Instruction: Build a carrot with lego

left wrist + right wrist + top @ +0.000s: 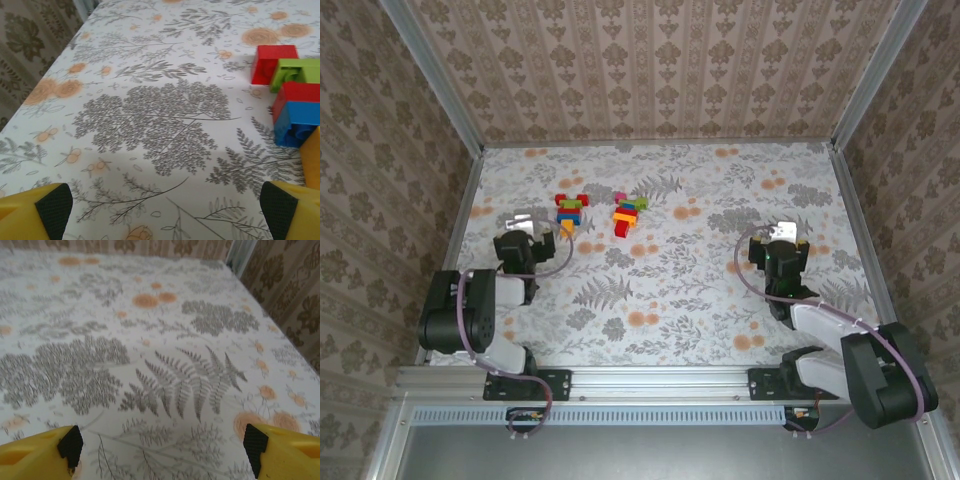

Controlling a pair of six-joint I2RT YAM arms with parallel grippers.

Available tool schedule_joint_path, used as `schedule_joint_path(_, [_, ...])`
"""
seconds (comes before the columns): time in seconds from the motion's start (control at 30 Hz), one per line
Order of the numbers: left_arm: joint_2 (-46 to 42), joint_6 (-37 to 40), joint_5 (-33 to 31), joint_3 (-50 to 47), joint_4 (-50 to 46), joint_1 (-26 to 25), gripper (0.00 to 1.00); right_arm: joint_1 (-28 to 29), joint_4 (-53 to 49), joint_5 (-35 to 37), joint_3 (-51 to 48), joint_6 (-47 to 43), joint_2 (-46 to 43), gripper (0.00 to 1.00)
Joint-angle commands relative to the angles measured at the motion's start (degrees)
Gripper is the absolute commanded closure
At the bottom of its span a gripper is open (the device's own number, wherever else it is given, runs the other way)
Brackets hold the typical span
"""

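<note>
Left fingers (52,206) wide and empty, lego (295,107) just beyond their right tip; right fingers (70,444) wide, empty, well apart

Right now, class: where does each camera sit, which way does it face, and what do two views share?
Top camera: above, behind the bases, looking down on the table, both arms, left gripper, right gripper and bricks.
Left wrist camera: low over the table, facing forward; own open fingers below, bricks at right.
Right wrist camera: low, facing the far right corner; own open fingers below.
Shared: top and left wrist both show the bricks.
</note>
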Motion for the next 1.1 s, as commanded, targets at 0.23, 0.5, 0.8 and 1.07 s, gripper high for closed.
schedule_joint_path(0.23, [-0.1,3.4,2.0,0.0,6.8,-1.6,0.0,-4.7,26.7,-13.8,0.7,-3.3,15.8,0.01])
schedule_joint_path(0.5, [-0.1,2.3,3.4,1.6,3.7,-0.4,0.0,-6.7,19.7,-15.9,7.0,-1.7,21.7,0.0])
schedule_joint_path(0.8, [-0.2,1.7,6.6,2.3,2.2,1.2,0.0,-7.9,17.8,-18.1,7.9,-0.9,21.7,0.0])
schedule_joint_path(1.07, [-0.1,1.7,6.8,2.4,2.0,1.2,0.0,-8.1,17.7,-18.3,7.9,-0.9,21.5,0.0])
